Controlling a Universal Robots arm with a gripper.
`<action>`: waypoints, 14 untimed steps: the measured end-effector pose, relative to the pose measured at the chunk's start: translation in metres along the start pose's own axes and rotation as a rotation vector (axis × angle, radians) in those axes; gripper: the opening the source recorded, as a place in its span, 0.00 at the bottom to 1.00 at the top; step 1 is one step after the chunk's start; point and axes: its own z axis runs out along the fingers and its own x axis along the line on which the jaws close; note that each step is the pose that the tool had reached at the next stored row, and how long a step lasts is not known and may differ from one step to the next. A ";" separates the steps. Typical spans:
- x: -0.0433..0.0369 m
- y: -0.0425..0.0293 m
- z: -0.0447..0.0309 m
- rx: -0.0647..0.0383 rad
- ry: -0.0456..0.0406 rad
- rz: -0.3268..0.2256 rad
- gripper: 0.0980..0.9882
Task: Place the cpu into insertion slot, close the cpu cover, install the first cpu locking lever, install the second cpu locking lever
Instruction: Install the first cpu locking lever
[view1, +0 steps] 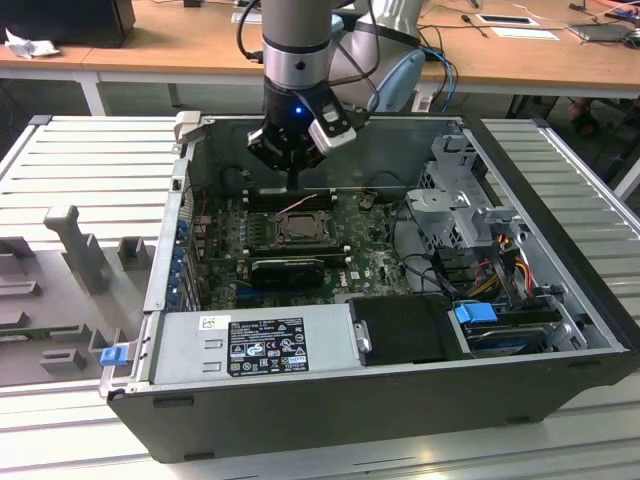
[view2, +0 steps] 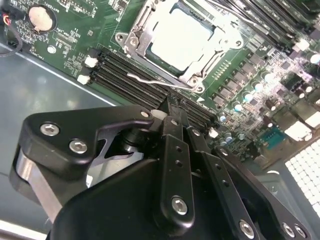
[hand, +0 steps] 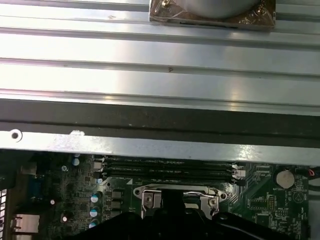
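Note:
The cpu (view2: 180, 36), a pale square chip, lies in the insertion slot (view1: 298, 230) on the green motherboard. The cpu cover (view2: 136, 37), a silvery frame with a square window, lies flat around the chip. A thin wire locking lever (view2: 150, 80) stands raised at the socket edge nearest the gripper. My gripper (view2: 172, 106) hangs just above the board beside that edge, black fingers together and holding nothing. In the exterior view the gripper (view1: 292, 183) points down at the back side of the socket. In the first wrist view, the gripper's dark body partly hides the socket frame (hand: 175, 192).
Black memory slots (view2: 125, 70) run between the gripper and the socket. A long black ribbed card (view1: 288, 268) lies in front of the socket. The grey power supply (view1: 255, 345) and drive cage (view1: 455, 190) stand inside the open case, whose walls (view1: 330, 140) enclose it.

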 end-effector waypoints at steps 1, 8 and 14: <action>-0.0006 -0.0001 0.0012 0.000 0.0002 -0.003 0.01; -0.0057 -0.0021 0.0227 -0.026 -0.0013 -0.003 0.01; -0.0097 -0.0018 0.0272 -0.028 -0.0011 -0.003 0.01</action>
